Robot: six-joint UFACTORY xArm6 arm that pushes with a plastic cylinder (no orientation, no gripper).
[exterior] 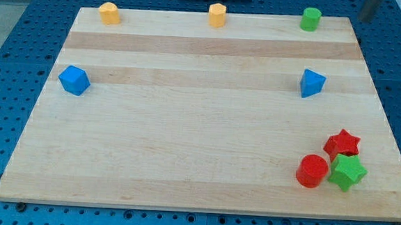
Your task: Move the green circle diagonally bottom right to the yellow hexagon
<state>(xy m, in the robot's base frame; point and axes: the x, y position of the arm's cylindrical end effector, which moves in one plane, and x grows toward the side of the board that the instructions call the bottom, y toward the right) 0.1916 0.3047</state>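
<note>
The green circle (311, 19) stands at the board's top edge, towards the view's right. The yellow hexagon (217, 15) stands at the top edge near the middle, well to the left of the green circle. My tip (364, 20) shows as a dark rod at the view's top right corner, just off the board. It is to the right of the green circle and does not touch it.
A second yellow block (109, 13), rounded, sits at the top left. A blue block (74, 80) sits at the left, a blue triangle (312, 83) at the right. A red star (342, 143), red circle (313, 170) and green star (347, 172) cluster at the bottom right.
</note>
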